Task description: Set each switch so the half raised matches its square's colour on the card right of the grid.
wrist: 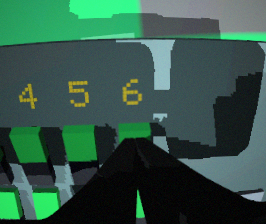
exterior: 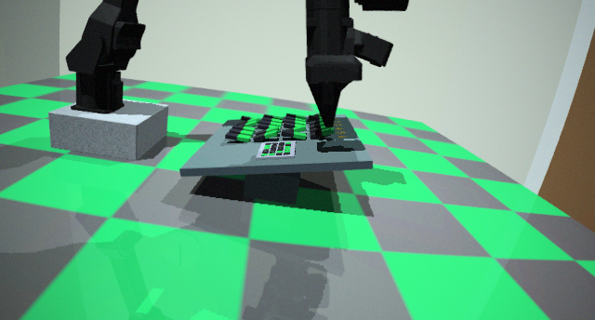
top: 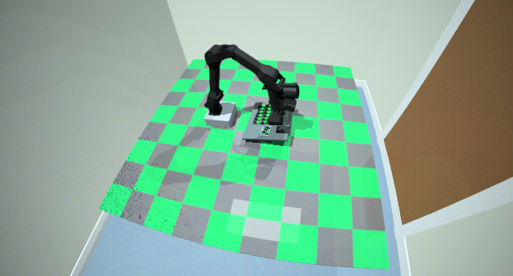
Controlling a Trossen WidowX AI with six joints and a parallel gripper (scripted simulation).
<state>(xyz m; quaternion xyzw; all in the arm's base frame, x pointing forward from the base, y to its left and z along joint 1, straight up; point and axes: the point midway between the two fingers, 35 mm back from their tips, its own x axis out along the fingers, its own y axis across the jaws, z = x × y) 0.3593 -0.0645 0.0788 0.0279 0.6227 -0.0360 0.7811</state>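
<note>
One black gripper (exterior: 328, 123), jaws fully closed on nothing to form a pressing tip, bears on a green-and-grey rocker switch (exterior: 325, 130) directly beneath, in the slate panel's (exterior: 242, 159) column 6.

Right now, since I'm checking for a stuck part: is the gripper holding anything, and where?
Nothing is held. The gripper is shut on itself, its tip down among the switches by column 6.
</note>
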